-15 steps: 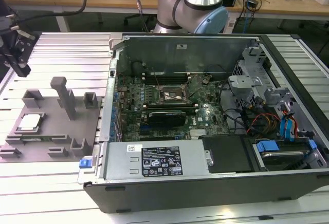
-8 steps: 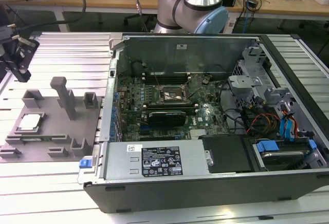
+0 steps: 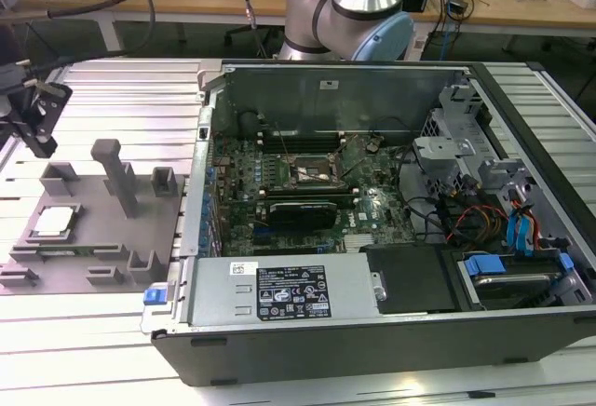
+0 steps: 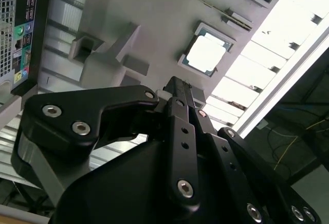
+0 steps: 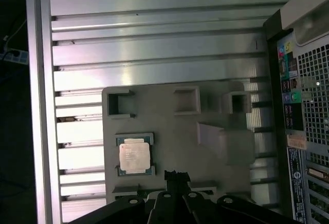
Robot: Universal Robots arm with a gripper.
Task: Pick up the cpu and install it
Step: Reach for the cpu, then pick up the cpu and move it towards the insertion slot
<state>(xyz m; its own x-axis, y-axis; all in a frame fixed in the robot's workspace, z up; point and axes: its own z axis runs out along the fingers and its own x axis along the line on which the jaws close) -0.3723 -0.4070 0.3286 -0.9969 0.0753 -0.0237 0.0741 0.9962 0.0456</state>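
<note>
At the far left of the exterior view, the black gripper (image 3: 39, 134) hangs in the air over the ribbed metal bench (image 3: 112, 89). In both wrist views its fingers (image 4: 181, 100) (image 5: 172, 179) are pressed together at the tips with nothing between them. A little to the right and lower down, a flat grey tray (image 3: 102, 238) lies on the bench. The cpu (image 3: 54, 222) lies flat in a square pocket at the tray's left end, with its shiny silver top facing up. In both wrist views the cpu (image 4: 205, 54) (image 5: 134, 156) is near the fingertips but apart from them, and nothing touches it. Some grey blocks stand up from the tray, with a tall post (image 3: 112, 171) in the middle and small open boxes around it. Next to the right, a big computer case (image 3: 372, 350) lies on its side with the cover off. Inside is a green board (image 3: 372, 206), and near its middle is a black square socket (image 3: 317, 173). A silver box with a white sticker (image 3: 279, 294) sits along the near side of the case. Behind the case, the fat silver and blue arm (image 3: 363, 6) stands up. At the right end of the case there are coloured wires (image 3: 475, 220) and blue clips (image 3: 521, 234).
</note>
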